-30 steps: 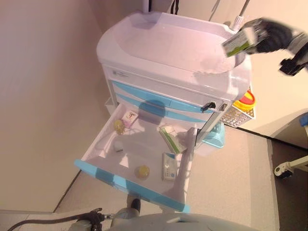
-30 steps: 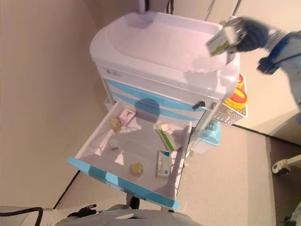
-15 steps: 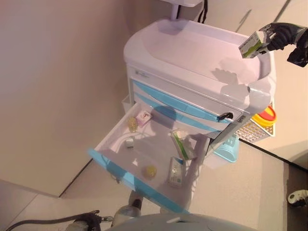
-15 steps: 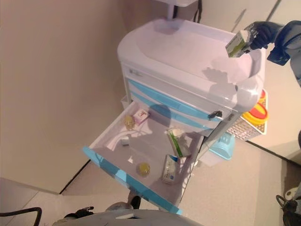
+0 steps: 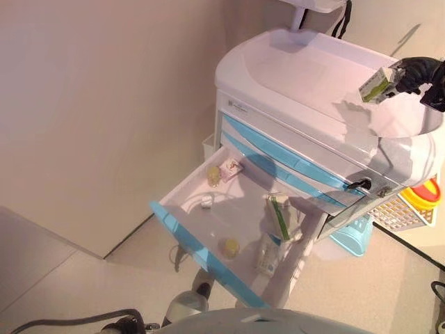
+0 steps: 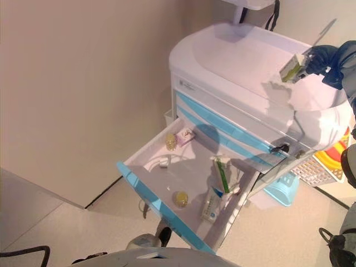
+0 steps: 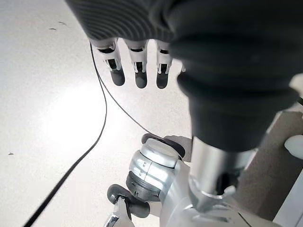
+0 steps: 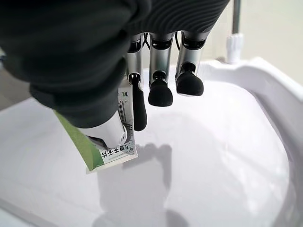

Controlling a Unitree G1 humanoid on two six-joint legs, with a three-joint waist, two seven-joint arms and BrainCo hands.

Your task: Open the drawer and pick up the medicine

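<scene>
One white and blue cart (image 5: 292, 132) stands by the wall with one drawer (image 5: 229, 229) pulled out. In the drawer lie two small yellow round pots (image 5: 228, 246), one pink box (image 5: 230, 169), one green and white box (image 5: 279, 217), one more box near the front (image 5: 267, 253) and one small white piece (image 5: 206, 202). The right hand (image 5: 415, 71) pinches one green and white medicine box (image 8: 111, 137) between thumb and finger, above the cart's white top tray (image 5: 313, 76). The left hand (image 7: 137, 66) hangs over the floor (image 7: 42, 94), fingers relaxed, holding nothing.
</scene>
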